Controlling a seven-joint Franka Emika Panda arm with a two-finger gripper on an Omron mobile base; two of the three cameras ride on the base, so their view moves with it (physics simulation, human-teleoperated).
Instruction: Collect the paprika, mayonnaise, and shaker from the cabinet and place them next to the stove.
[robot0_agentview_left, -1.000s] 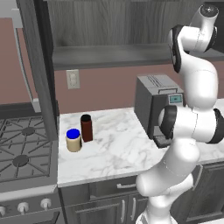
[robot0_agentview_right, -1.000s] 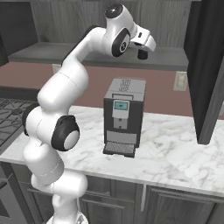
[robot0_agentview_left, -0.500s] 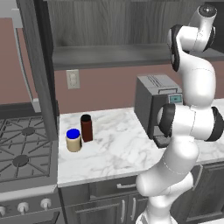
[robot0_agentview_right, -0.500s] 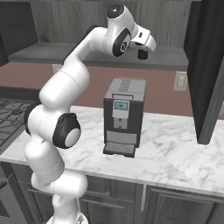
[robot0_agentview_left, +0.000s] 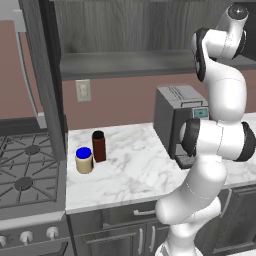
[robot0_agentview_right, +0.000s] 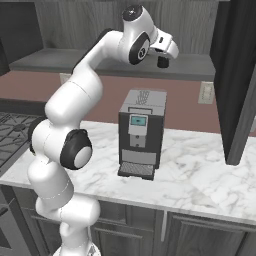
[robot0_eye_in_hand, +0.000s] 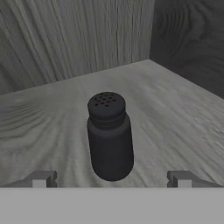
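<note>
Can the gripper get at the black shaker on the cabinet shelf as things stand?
Probably yes. The gripper is open, and the shaker stands upright and alone on the shelf, centred ahead of the fingers, with nothing between them.

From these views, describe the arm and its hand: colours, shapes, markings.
The arm is glossy white, built of rounded tubular segments joined by dark grey to black round joint caps. No cables or lettering are visible. The hand ends in two small, blocky grey fingertips.
</note>
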